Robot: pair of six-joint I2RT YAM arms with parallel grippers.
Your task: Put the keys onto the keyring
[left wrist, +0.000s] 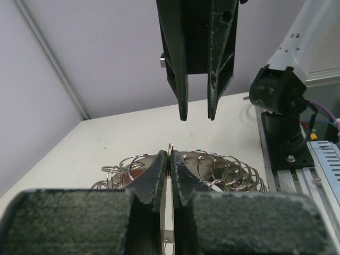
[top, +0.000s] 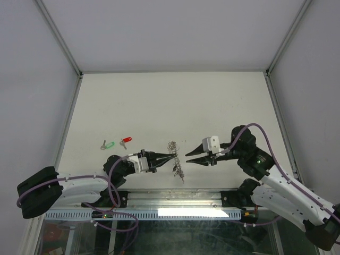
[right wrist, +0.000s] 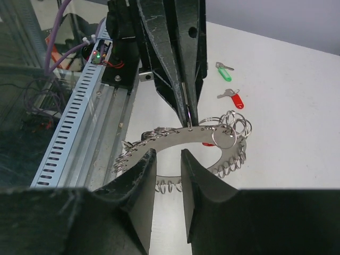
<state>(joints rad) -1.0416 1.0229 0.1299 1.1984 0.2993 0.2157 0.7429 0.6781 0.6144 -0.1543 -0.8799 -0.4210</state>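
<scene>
The keyring is a flat grey metal ring with many small wire loops around its rim, above the table's near middle. My left gripper is shut on one loop at its edge; in the left wrist view the fingertips pinch the thin wire above the keyring's plate. My right gripper faces it from the right, open and holding nothing. The keyring hangs in the air just beyond the right gripper. The green key and red key lie loose on the table to the left.
A metal rail with a slotted cable duct runs along the near edge by the arm bases. White walls with grey frame posts close in the table on three sides.
</scene>
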